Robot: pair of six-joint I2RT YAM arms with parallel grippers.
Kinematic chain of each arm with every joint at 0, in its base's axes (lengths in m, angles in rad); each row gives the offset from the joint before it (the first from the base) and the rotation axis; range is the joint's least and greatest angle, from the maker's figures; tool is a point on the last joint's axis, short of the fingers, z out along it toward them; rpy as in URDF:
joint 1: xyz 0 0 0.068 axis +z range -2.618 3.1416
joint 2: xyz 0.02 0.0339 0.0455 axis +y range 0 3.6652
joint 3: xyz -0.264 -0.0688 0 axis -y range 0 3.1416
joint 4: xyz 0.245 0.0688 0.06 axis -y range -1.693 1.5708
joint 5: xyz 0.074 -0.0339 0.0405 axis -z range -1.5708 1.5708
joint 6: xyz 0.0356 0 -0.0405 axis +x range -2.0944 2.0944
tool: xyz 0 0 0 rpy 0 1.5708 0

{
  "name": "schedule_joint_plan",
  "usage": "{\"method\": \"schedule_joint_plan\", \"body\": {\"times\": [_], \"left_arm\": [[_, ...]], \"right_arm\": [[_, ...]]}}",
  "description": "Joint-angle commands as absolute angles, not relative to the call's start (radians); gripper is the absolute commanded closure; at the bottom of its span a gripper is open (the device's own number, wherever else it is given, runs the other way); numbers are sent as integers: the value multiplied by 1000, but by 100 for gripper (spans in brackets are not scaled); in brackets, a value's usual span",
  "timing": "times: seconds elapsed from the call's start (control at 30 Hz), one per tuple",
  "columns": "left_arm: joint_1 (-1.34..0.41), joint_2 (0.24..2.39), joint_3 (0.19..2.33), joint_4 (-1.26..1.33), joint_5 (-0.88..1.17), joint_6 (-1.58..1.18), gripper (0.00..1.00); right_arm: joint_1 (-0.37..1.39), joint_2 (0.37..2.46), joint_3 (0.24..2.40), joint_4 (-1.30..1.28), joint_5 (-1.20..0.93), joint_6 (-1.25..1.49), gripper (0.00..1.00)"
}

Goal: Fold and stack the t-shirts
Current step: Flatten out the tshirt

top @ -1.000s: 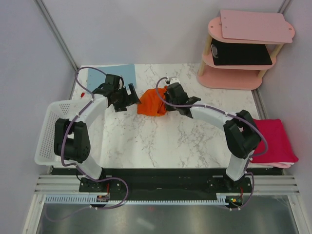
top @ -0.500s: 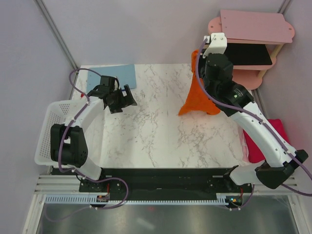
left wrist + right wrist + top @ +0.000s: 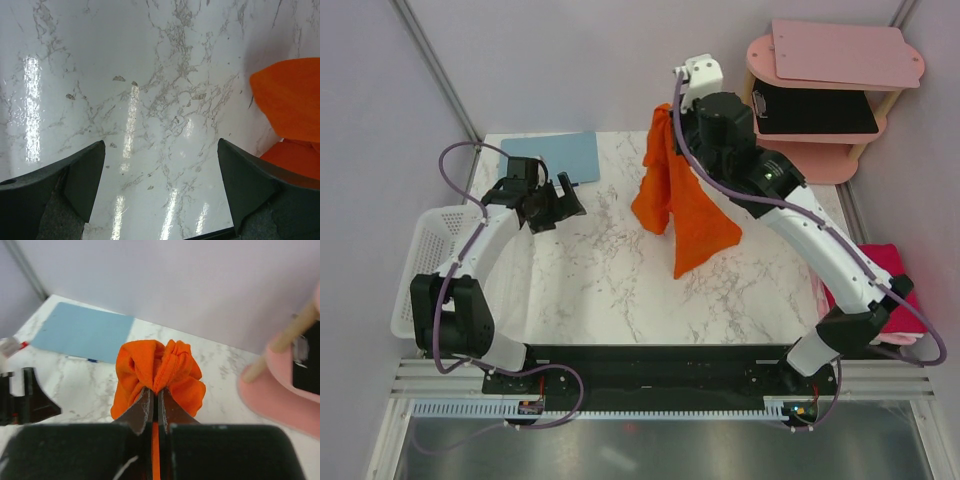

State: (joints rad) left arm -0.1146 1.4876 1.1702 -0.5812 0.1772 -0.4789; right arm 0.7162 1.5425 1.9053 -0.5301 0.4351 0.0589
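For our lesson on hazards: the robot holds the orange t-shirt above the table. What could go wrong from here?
1. The right gripper pinches only a small bunch of the orange t-shirt; the cloth could slip out.
2. The shirt hangs twisted, so it may land in a heap rather than flat.
3. The left gripper stands open, apart from the cloth, so nothing steadies the free end.

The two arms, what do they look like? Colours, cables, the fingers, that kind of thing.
They match. The left arm and right arm have white shells on the long links, bulky black joints and a purple cable looping loosely alongside. The left gripper and right gripper have dark wedge-shaped fingers. A white camera block sits on the right wrist.
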Motion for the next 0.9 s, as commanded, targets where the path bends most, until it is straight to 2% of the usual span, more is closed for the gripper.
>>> {"method": "schedule_joint_plan", "body": {"times": [0.0, 0.13, 0.23, 0.47, 0.6, 0.73, 0.8, 0.83, 0.87], "left_arm": [[-95, 1444, 1151, -603, 149, -434, 0], [-91, 1428, 1128, -607, 121, -428, 0], [-87, 1431, 1115, -607, 109, -425, 1], [-86, 1457, 1108, -606, 74, -434, 1], [-86, 1470, 1114, -592, 94, -449, 1], [-86, 1491, 1117, -578, 135, -453, 1], [-87, 1497, 1115, -571, 153, -445, 1], [-87, 1499, 1115, -571, 164, -445, 1], [-89, 1500, 1112, -569, 170, -442, 1]], "right_arm": [[863, 1663, 2093, -549, 368, -26, 100], [954, 1738, 2190, -546, 385, -80, 100], [965, 1685, 2152, -479, 345, -60, 100], [913, 1467, 1895, -316, 510, -60, 100], [827, 1352, 1728, -324, 635, -12, 100], [710, 1292, 1461, -409, 730, 153, 100], [640, 1276, 1366, -471, 781, 225, 90], [620, 1273, 1274, -485, 791, 247, 81], [595, 1269, 1235, -515, 799, 289, 59]]}}
